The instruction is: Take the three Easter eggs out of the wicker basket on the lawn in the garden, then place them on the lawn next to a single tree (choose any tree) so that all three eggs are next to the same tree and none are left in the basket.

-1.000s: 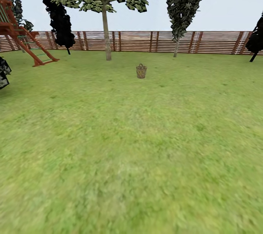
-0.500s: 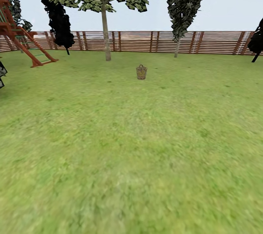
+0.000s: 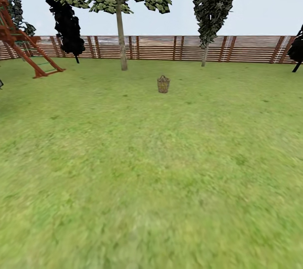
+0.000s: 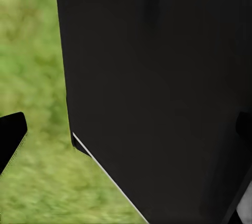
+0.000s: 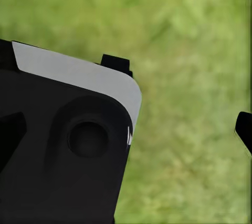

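Going left to right across the head view: a red-brown play frame [image 3: 25, 46] stands at the far left edge, then a tree [image 3: 122, 38] with a pale straight trunk, then the wicker basket [image 3: 163, 84] a little right of it, then a second slimmer tree [image 3: 205, 52] by the wooden fence [image 3: 235, 48].

The basket sits far ahead on the lawn [image 3: 151, 185], near the picture's centre, so neither arm looks the nearer one and the base must close the gap first, by my reckoning. It stands upright, small, brown and woven; at this range no eggs can be made out inside.

The pale-trunked tree stands near the basket, to its left and a little further back.

Both wrist views show dark robot body over blurred grass; whether either arm's fingers are spread or pressed together I cannot tell.
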Available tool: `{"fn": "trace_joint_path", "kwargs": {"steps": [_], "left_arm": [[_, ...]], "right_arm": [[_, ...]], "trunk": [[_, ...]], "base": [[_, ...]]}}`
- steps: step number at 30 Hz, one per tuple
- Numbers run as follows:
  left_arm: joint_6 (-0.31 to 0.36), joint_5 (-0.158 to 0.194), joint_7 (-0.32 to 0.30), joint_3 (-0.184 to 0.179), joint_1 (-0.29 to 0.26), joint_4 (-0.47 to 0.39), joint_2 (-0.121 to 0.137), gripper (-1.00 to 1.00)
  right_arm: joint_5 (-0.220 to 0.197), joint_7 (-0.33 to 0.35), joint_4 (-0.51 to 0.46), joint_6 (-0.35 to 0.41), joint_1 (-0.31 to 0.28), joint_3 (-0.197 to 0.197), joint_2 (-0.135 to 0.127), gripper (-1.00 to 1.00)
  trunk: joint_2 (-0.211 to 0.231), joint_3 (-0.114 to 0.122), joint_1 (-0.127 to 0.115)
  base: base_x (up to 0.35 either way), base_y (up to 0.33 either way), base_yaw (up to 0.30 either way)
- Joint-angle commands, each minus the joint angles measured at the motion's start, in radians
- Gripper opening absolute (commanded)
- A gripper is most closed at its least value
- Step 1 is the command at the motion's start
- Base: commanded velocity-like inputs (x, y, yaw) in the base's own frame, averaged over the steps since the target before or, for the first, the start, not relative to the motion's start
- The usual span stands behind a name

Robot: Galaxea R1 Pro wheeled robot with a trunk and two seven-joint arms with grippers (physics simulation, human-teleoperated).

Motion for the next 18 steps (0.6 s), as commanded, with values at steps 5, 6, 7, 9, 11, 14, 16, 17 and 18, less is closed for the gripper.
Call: {"fn": "trace_joint_path", "kwargs": {"steps": [5,6,7,9,11,14,16,17,18], "left_arm": [[-0.001,0.001,0.000,0.002,0.001,-0.002,0.000,1.00],[-0.001,0.001,0.000,0.002,0.001,-0.002,-0.001,1.00],[-0.001,0.001,0.000,0.002,0.001,-0.002,-0.001,1.00],[-0.001,0.001,0.000,0.002,0.001,-0.002,-0.001,1.00],[-0.001,0.001,0.000,0.002,0.001,-0.002,-0.001,1.00],[-0.001,0.001,-0.001,0.001,0.001,-0.002,-0.001,1.00],[-0.001,0.001,-0.001,0.001,0.001,-0.002,-0.001,1.00],[-0.001,0.001,-0.001,0.001,0.001,-0.002,-0.001,1.00],[-0.001,0.001,-0.001,0.001,0.001,-0.002,-0.001,1.00]], "right_arm": [[0.008,-0.001,0.000,-0.003,-0.001,0.000,0.000,1.00],[0.008,-0.001,0.000,-0.003,-0.001,0.000,0.000,1.00],[0.008,-0.001,0.000,-0.003,-0.001,0.000,0.000,1.00],[0.008,0.000,0.001,-0.003,-0.001,0.000,-0.001,1.00],[0.007,0.001,0.001,-0.004,-0.001,0.000,-0.003,1.00],[0.007,0.003,0.001,-0.004,-0.001,0.000,-0.003,1.00],[0.007,0.003,0.001,-0.004,-0.001,0.000,-0.003,1.00],[0.007,0.003,0.001,-0.004,-0.001,0.000,-0.003,1.00],[0.007,0.003,0.001,-0.004,-0.001,0.000,-0.003,1.00]], "trunk": [[0.000,-0.001,0.001],[0.000,-0.001,0.001],[0.000,-0.001,0.001],[0.000,-0.001,0.001],[0.000,-0.001,0.001],[0.000,-0.001,0.001],[0.000,-0.001,0.001],[0.000,-0.001,0.001],[0.000,-0.001,0.001]], "base": [[0.334,0.000,0.000],[0.334,0.000,0.000],[0.334,0.000,-0.005],[0.334,0.000,-0.090],[0.334,0.000,-0.203],[0.334,0.000,-0.263],[0.334,0.000,-0.279],[0.334,0.000,-0.272],[0.334,0.000,-0.144]]}}
